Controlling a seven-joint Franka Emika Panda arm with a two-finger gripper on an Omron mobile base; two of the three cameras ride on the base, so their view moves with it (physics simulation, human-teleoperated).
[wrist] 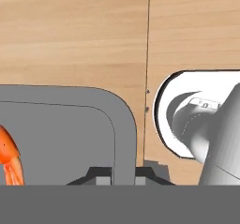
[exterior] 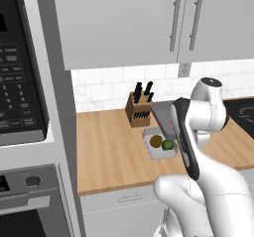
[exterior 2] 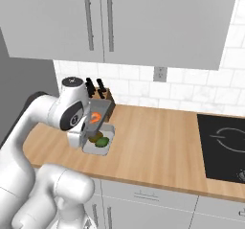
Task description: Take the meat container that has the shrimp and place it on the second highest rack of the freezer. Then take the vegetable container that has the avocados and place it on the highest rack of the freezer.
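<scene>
The gripper [wrist: 123, 175] is clamped on the rim of the grey tray [wrist: 70, 134] holding the orange shrimp [wrist: 9, 160]. It is lifted above the wooden counter [exterior 2: 158, 142]. The white tray [exterior 2: 107, 146] with the rounded avocados [exterior 2: 98, 140] lies just below.

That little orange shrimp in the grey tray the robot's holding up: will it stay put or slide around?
The shrimp looks loose in the grey tray, and far smaller than it, so it would probably slide. The tray appears tilted in the gripper, which pinches only its rim. The tray's raised rim should likely catch the shrimp.

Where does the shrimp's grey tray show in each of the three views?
Left base view: the grey tray is at centre right, tilted, partly behind the arm.
Right base view: left of centre, with the shrimp in it.
Hand view: lower left, gripped at its rim.
Shared landmark: the knife block in both base views.
</scene>
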